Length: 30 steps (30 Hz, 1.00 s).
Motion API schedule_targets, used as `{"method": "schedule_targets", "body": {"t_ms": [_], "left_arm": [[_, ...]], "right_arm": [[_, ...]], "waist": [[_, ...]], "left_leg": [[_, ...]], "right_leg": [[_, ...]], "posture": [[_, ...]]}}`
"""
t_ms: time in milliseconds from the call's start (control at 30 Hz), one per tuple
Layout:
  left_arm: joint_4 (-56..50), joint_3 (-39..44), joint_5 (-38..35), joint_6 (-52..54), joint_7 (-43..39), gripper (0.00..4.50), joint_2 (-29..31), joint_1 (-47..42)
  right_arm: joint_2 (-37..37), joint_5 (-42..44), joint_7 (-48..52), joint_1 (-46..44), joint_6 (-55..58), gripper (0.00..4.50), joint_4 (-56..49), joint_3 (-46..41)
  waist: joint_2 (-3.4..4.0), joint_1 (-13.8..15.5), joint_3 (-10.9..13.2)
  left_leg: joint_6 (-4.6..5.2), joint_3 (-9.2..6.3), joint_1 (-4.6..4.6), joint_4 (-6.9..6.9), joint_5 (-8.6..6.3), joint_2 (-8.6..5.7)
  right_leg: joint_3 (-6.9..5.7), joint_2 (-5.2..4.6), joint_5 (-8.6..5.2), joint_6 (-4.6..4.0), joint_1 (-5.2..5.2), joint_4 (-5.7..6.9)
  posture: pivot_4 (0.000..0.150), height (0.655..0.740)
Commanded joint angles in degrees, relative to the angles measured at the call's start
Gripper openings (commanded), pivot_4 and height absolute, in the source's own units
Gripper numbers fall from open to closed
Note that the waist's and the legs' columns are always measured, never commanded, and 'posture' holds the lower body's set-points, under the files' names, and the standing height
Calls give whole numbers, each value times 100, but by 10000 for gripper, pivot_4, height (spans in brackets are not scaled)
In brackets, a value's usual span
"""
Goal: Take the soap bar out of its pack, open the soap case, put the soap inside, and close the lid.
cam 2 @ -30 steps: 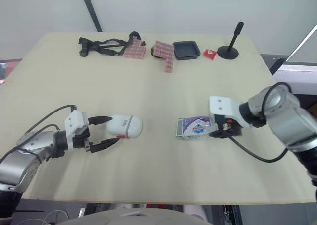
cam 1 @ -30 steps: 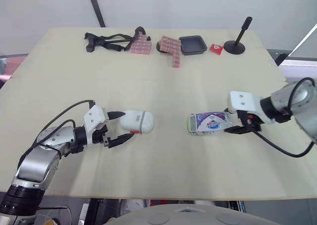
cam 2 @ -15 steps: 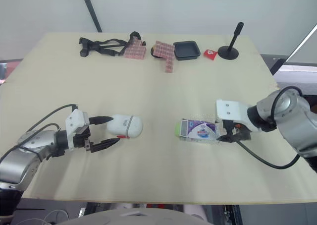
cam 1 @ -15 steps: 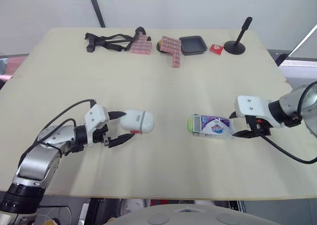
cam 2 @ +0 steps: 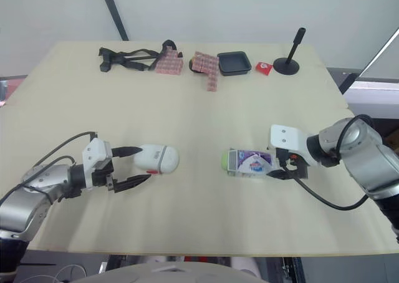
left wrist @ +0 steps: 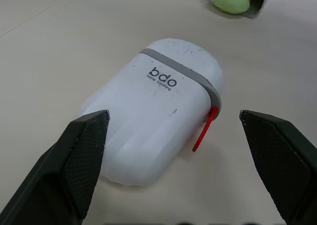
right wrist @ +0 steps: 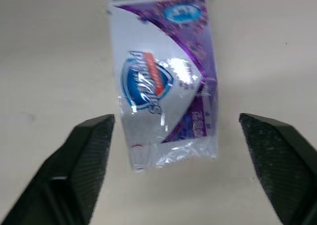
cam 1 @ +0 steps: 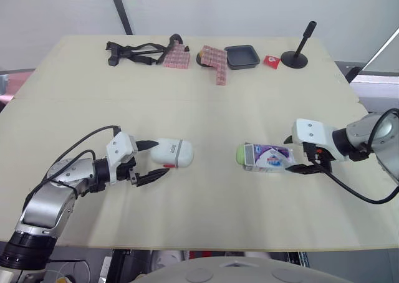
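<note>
Setting: a pale table (cam 1: 206,108) seen from above, with both robot arms reaching in from the near edge.
Left gripper (cam 1: 159,159): its two black fingers are spread wide, low over the table on the robot's left.
Soap case (cam 1: 176,151): a white rounded case with a grey band and a small red tab. It lies flat with its lid shut, and its nearer end sits between the left fingers. One finger is just beside its edge (I cannot tell whether they touch), and the other stands clear.
Right gripper (right wrist: 176,120): its fingers are spread on either side of the pack's crumpled end, with bare table showing between each finger and the wrapper.
Pack (cam 1: 269,157): a purple and white wrapper with a blue and red logo, lying flat on the robot's right, well apart from the soap case.
Soap bar (cam 1: 240,154): pale green and partly out of the pack. Its rounded end pokes from the wrapper's open mouth, on the side facing the soap case.
Far edge of table: a tangle of black straps (cam 1: 134,49), two clusters of pink blocks (cam 1: 216,61), a shallow black tray (cam 1: 242,56), a small red item (cam 1: 272,60), and a black stand (cam 1: 298,51) with a slanted post. All are well away from both grippers.
</note>
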Motion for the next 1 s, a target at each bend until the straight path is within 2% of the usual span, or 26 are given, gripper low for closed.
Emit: {"method": "schedule_targets", "body": {"t_ms": [33, 700, 833, 967, 1000], "left_arm": [[3, 64, 17, 0, -25, 45000, 58, 54], [-51, 62, 61, -8, 64, 45000, 44, 143], [-48, 61, 67, -24, 81, 45000, 41, 148], [-15, 42, 84, -33, 99, 45000, 34, 111], [-9, 34, 91, -40, 104, 45000, 29, 104]], "right_arm": [[-156, 285, 106, 59, 240, 44783, -298, -277], [434, -424, -200, -468, 178, 44783, 766, 690], [362, -421, -139, -437, 201, 33530, 697, 684], [268, -442, -95, -406, 226, 20261, 665, 692], [243, -401, -55, -403, 233, 20261, 614, 664]], "waist": [[0, 0, 0], [9, -7, 3], [14, -5, 3], [13, 0, 2], [13, 0, 2]], "left_leg": [[0, 0, 0, 0, 0, 0], [0, 0, 1, 3, 0, -1], [0, 1, 1, 3, 0, -1], [0, 0, 1, 3, 0, -1], [0, 0, 1, 3, 0, -1]], "right_leg": [[0, 0, 0, 0, 0, 0], [0, -1, 0, 0, 0, -2], [0, -1, 0, 0, 0, -1], [0, -1, 0, 0, 0, -2], [0, -1, 0, 0, 0, -3]], "posture": [[1500, 7400], [1500, 7400], [1500, 7400], [1500, 7400], [1500, 7400]]}}
